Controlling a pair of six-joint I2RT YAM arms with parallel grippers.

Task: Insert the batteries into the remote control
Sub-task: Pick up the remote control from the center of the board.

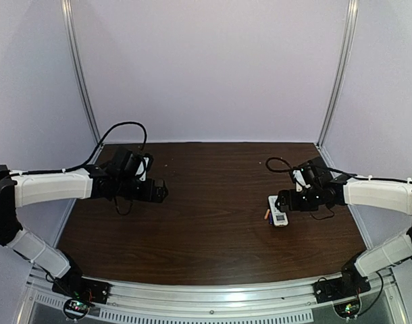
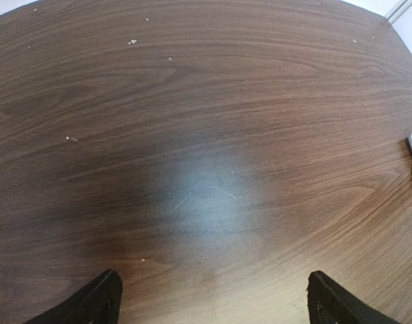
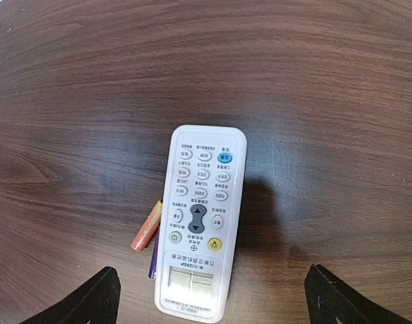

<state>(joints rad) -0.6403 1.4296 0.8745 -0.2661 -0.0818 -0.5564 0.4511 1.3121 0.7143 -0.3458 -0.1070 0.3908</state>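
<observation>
Left jaws and right jaws gape empty; face-up remote control (image 3: 200, 229) below the right, batteries (image 3: 146, 227) alongside.

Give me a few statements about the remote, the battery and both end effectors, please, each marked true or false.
1. The remote control lies buttons-up on the table. True.
2. The left end effector grips a battery. False: it is open and empty over bare wood.
3. An orange battery lies beside the remote control's long edge. True.
4. The right end effector is shut on the remote control. False: it is open above it, its fingers well apart on either side.
</observation>
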